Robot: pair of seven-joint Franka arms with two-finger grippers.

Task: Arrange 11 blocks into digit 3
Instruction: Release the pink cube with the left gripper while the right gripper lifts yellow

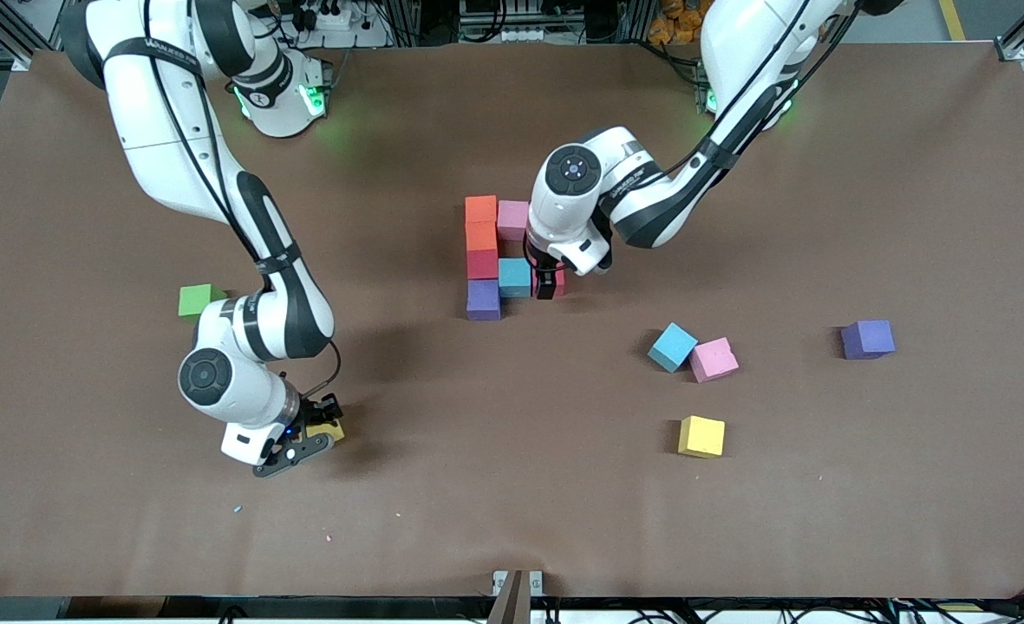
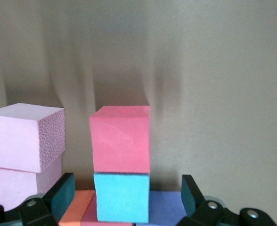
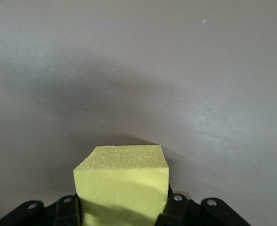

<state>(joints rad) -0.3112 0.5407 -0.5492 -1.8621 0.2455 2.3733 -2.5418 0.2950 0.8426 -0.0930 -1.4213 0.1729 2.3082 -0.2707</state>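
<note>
surface: brown matte table, bare apart from cubes; cables and frame rails along the edge where the arm bases stand.
right claw: right gripper low over the open table, well in from the edge nearest the front camera, toward the right arm's end; jaws narrowed onto a yellow cube, which fills the space between them in the right wrist view. whether it is off the table yet i cannot tell.
loose cubes, near the camera: second yellow cube, then light blue cube touching pink cube, and a purple cube apart from them, all toward the left arm's end, well away from either claw.
green cube: green cube just beside the right arm's forearm, farther from the camera than the right claw; not part of the figure.
left claw: left gripper above the figure, jaws wide, over a red cube; nothing held.
digit 3 so far: column of two orange cubes, red, purple; pink and light blue branching off it.
key relation: the figure lies well away from the right claw, farther from the camera and toward the table's middle; the held yellow cube, by my judgement, has to travel that way, and the left claw is above the spot.
</note>
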